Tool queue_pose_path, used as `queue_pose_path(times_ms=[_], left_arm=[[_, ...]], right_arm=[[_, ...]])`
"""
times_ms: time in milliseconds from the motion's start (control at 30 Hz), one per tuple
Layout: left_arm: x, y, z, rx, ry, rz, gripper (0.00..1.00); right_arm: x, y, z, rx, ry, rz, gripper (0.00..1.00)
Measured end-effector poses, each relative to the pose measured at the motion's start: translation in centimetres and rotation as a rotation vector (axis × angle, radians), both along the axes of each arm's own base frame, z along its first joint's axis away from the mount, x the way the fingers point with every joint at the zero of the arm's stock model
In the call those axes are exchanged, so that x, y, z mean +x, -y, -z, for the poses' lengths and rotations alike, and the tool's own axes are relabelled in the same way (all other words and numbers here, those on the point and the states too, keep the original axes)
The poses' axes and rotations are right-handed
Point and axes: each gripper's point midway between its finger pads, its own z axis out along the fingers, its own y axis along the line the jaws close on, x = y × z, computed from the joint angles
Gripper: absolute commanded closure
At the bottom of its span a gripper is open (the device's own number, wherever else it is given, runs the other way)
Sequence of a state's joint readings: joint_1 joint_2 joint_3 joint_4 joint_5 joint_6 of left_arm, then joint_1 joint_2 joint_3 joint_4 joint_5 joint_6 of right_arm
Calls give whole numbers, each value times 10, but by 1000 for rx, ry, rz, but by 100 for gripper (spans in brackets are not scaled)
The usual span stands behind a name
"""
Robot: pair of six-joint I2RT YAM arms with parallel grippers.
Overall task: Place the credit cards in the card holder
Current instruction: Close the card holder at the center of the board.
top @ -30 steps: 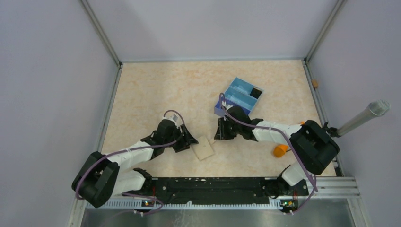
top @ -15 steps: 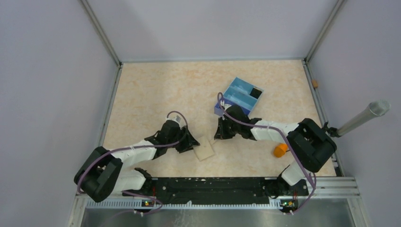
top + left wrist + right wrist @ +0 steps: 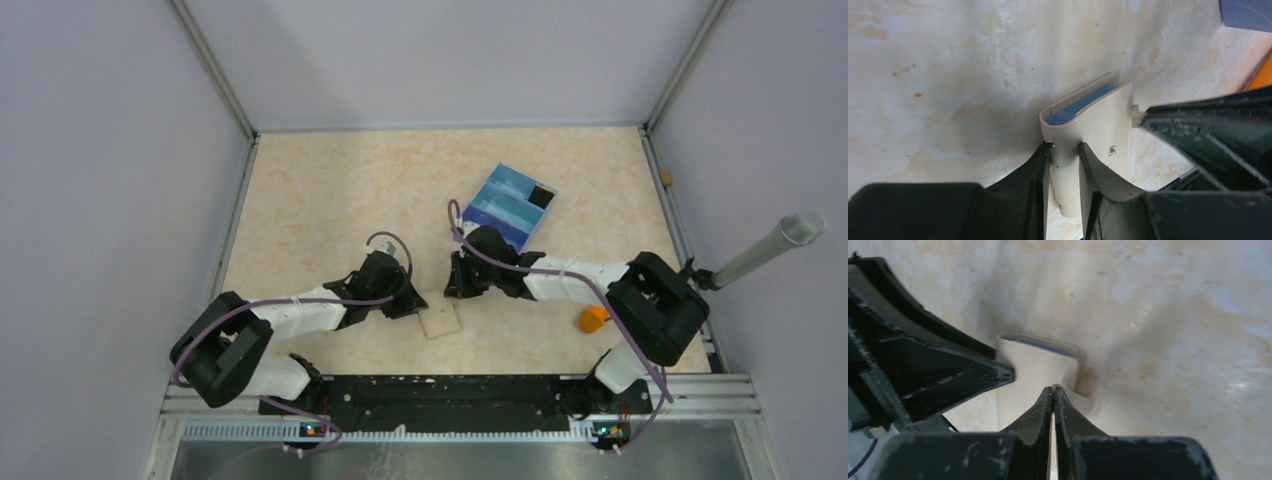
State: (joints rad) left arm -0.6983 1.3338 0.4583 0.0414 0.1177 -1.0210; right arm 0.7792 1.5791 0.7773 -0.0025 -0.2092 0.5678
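The beige card holder (image 3: pixel 440 320) lies on the table between the two arms. Light-blue credit cards (image 3: pixel 1080 102) sit inside it, their edges showing at its open mouth (image 3: pixel 1040 343). My left gripper (image 3: pixel 1064 146) is shut on the holder's (image 3: pixel 1103 125) near left edge, with beige material filling the gap between its fingers. My right gripper (image 3: pixel 1053 388) is shut, its tips pinching a thin flap at the holder's (image 3: pixel 1035 370) far side. In the top view the left gripper (image 3: pixel 418 303) and right gripper (image 3: pixel 455 290) meet at the holder from either side.
A blue three-compartment tray (image 3: pixel 510 205) stands just behind the right gripper. An orange object (image 3: pixel 593 318) lies beside the right arm. A grey cylinder (image 3: pixel 770 250) leans in at the right wall. A small orange bit (image 3: pixel 665 177) sits at the right edge.
The left arm has moved right onto the card holder and its jaws have narrowed around the edge. The right gripper has shut and shifted slightly left toward the holder.
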Motion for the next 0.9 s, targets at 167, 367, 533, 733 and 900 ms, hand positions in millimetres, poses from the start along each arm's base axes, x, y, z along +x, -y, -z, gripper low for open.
queue_pose_path(times_ms=[167,367,533,733,900], left_arm=[[2,6,0,27,13,6,75],[3,9,1,42,21,4,75],[3,9,1,45,22,4,75],[3,9,1,46,22,3,76],[3,9,1,46,22,3,76]], right_arm=[[-15,-19,-6,-5,31,-52,100],[-20,-15,0,-44,27,-46,100],[-23,-14,-2,-62,51,-41,100],[-30,-12,-3,-71,85,-42,100],[-32,-13,-2,-85,107,-40,100]])
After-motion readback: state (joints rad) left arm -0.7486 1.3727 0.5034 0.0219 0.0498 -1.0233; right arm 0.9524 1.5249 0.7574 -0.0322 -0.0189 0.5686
